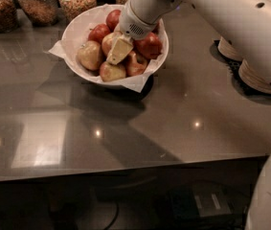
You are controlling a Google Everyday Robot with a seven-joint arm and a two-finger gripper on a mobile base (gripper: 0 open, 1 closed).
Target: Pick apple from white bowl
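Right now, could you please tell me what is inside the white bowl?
Crinkled paper and several apples: the blushed yellow apple, a tan apple, dark-red ones. The gripper hangs over the pile's middle, hiding whatever lies beneath.

Cream gripper [119,49] in the white bowl [107,84], near the middle, on the apple [109,41], pale yellow streaked pinkish red. Right of it a dark-red apple [148,45], left a yellow-tan apple [89,55]. Glossy grey-brown counter [183,114].
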